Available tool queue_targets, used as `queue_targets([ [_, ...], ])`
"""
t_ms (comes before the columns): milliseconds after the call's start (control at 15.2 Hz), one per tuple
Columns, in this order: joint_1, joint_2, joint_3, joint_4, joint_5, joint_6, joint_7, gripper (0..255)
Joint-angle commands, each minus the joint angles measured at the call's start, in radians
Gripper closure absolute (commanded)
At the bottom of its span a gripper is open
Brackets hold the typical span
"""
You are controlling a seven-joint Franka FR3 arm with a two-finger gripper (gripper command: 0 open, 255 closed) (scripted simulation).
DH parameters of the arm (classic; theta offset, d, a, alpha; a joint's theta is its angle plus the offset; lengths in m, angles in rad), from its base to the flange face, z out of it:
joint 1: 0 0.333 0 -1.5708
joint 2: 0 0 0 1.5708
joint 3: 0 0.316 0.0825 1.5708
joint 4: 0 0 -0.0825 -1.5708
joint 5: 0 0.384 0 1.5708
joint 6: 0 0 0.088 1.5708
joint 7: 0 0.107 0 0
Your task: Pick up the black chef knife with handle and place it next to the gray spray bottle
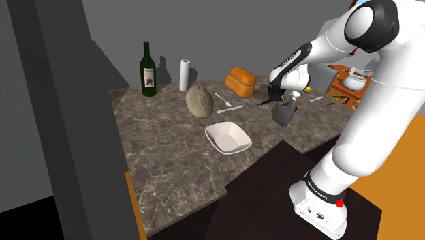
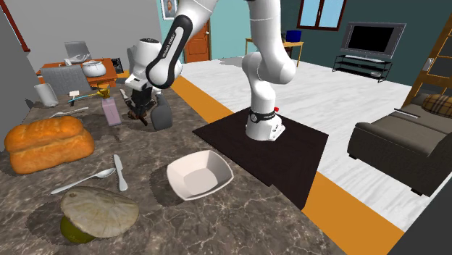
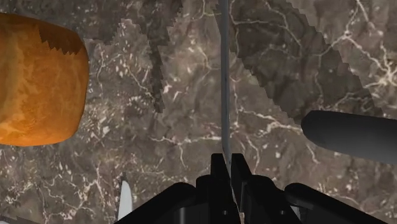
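Your claw (image 3: 226,164) is pinched tight on the black chef knife (image 3: 224,83), whose thin blade runs straight out of the grip, seen edge-on. By the look of it you have the pick done, since the knife seems to hang clear of the marble counter (image 3: 159,127). The gray spray bottle (image 1: 285,113) stands just beside the claw. What you have left is to set the knife down next to it and let go. A bread loaf (image 3: 38,83) lies off to the other side.
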Motion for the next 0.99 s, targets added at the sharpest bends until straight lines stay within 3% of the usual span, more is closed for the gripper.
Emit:
queue_targets([
  [0, -0.03, 0.029, 0.038, 0.003, 0.047, 0.026, -0.034, 255],
  [660, -0.201, 0.156, 0.241, 0.025, 0.198, 0.142, -0.155, 255],
  [924, -0.213, 0.165, 0.254, 0.027, 0.204, 0.15, -0.16, 255],
])
